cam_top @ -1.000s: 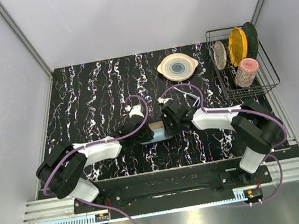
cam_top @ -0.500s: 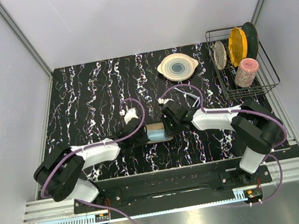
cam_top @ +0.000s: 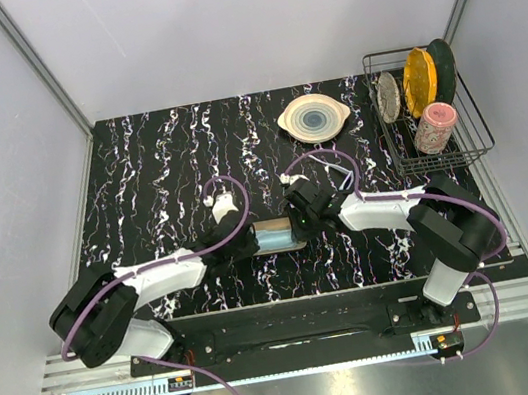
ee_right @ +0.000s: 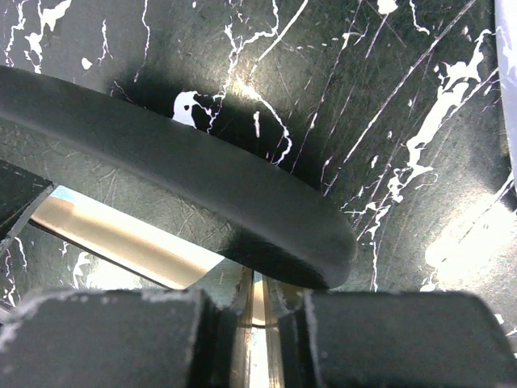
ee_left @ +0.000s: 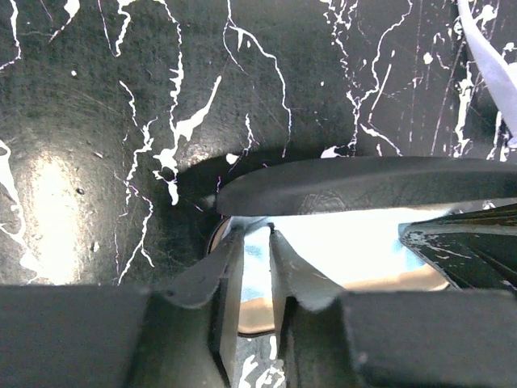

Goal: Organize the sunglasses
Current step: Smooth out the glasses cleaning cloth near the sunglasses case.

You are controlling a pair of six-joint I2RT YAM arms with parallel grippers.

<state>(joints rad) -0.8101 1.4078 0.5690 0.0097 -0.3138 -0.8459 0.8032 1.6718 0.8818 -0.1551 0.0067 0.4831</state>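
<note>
Black table (cam_top: 137,168), veined with white like marble.
The case (ee_left: 347,182) is black with tan lining, a pale blue cloth (ee_left: 355,246) inside; left gripper (ee_left: 254,238) black; plate (cam_top: 314,117) cream, grey-blue rings.

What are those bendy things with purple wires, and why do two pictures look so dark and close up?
They are two robot arms. One picture looks down from above; the dark ones come from cameras on each wrist. The left gripper and right gripper each seem to pinch an end of an open black case holding a blue cloth. A plate lies on the table; a dish rack stands at the right. Pale sunglasses lie behind the case.
</note>
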